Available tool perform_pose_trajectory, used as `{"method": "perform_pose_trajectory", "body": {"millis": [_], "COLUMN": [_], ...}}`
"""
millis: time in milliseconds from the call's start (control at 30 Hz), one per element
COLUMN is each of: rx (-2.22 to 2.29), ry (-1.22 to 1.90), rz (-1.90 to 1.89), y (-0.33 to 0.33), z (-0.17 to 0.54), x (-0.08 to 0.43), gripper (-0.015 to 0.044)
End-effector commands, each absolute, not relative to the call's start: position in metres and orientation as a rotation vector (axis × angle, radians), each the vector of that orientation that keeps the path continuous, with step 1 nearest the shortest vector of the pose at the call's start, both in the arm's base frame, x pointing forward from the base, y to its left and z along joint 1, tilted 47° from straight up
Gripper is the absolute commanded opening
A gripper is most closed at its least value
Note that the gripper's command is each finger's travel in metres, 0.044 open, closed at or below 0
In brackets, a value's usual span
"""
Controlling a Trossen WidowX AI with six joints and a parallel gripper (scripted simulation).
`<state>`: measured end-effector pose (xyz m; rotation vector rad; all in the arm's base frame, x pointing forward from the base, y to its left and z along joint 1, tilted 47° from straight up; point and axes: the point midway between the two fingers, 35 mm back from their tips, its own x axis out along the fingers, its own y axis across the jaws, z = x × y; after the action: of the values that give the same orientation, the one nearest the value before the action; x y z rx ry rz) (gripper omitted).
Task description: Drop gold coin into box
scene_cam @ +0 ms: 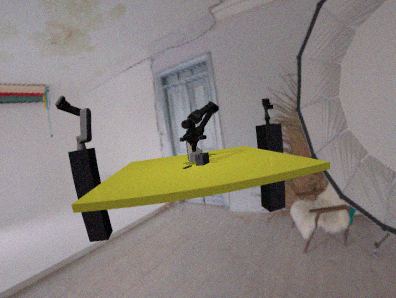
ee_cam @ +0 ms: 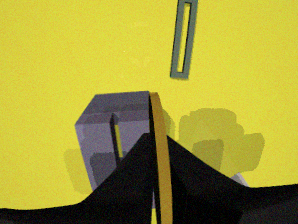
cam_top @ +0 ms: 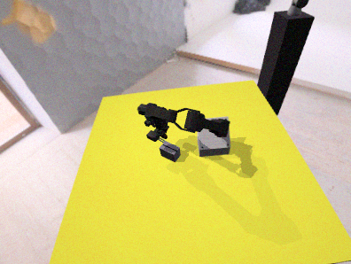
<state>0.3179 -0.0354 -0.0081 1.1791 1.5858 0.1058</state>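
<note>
Yellow table [cam_top: 133,195] [scene_cam: 200,182], wide top, carries the whole working set. Black pedestals beyond its edges: exterior view gives one left [scene_cam: 90,195], one right [scene_cam: 271,167]. Black arm [cam_top: 193,120] [scene_cam: 202,117] reaches left from a grey base block [cam_top: 214,151], top view, shadows spreading near and right.

Grey box [cam_top: 169,151] [scene_cam: 202,159] [ee_cam: 97,145]: closed, left of the base block. Narrow dark slot in the lid; a yellow strip shows within it. Interior otherwise too hidden to read.

Dark-green holder [cam_top: 165,141] [scene_cam: 187,167] [ee_cam: 176,45]: slim, long frame, flat on the table, just beyond the box in top view. Its opening shows plain yellow; coin is out of it.

Gripper [cam_top: 153,135] [scene_cam: 194,146] [ee_cam: 153,139]: black fingers narrow, pinched on the coin.

Gold coin [ee_cam: 162,162]: between the fingertips, seen nearly edge-on as a thin, slightly bowed, dull-gold band. Wrist view sets it right of the slot, overlapping the box's right side; contact with the box, cannot tell.
</note>
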Motion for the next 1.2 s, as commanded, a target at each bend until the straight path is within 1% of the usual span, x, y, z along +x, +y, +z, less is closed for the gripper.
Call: {"method": "perform_pose_trajectory", "body": {"millis": [0,667,1167], "rx": [1.185,1.189,1.184], "ry": [1.584,1.587,1.589], "rz": [0.105,0.110,0.111], "y": [-0.029,0.005,0.004], "z": [-0.002,0.026,0.026], "x": [0.315,0.293,0.293], "gripper": [0.0000,0.0000,0.0000]}}
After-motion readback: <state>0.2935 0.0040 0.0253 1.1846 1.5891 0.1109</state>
